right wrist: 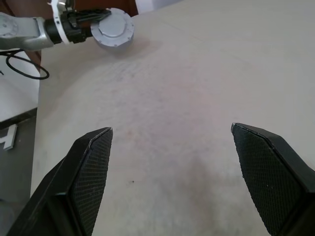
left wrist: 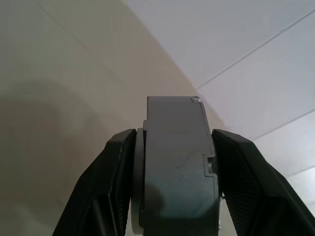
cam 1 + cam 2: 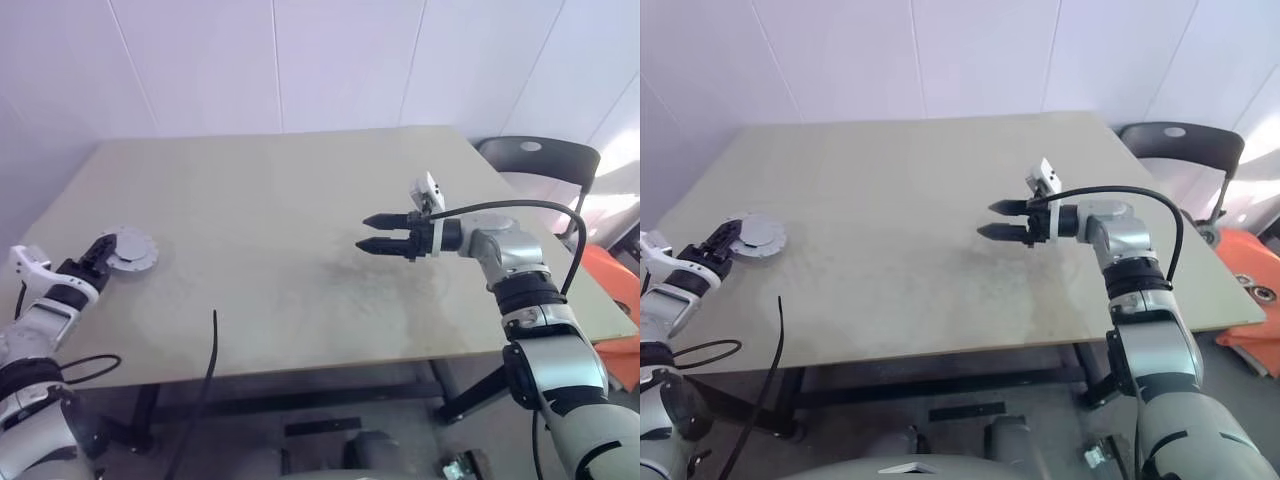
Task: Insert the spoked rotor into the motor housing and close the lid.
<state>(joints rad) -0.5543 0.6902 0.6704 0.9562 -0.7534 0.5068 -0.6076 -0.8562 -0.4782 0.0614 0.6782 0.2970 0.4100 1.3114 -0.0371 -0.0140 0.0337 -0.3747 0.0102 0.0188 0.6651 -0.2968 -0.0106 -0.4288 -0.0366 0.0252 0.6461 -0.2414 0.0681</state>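
Left eye view: a beige table (image 3: 280, 230) takes up the middle of the frame, with white wall panels behind it and a black chair (image 3: 545, 160) at the upper right.
Left gripper: the left gripper (image 3: 100, 250) sits at the lower left of the frame, at the table's left edge, its black fingers pinching a round grey assembly.
Grey assembly: the lid (image 3: 132, 248) is a flat grey disc with small tabs around its rim; it shows at the lower left, over the table's left edge, its near side between the fingers.
Left wrist view: the grey body (image 2: 177, 167) is seen edge-on, clamped between the two black fingers (image 2: 115, 182), with the table and wall beyond.
Housing and rotor: I cannot tell from these pictures whether the copper windings or the spoked wheel sit under the grey disc.
Right gripper: the right gripper (image 3: 382, 232) hangs above the table at centre right of the frame, pointing toward the left side, its fingers spread apart with nothing between them.
Right wrist view: two textured black fingers (image 1: 91, 167) stand wide apart over bare table; the grey disc and the other gripper show at the upper left.
Cable: a thin black cable (image 3: 205, 375) hangs in front of the table's near edge, lower left of centre.
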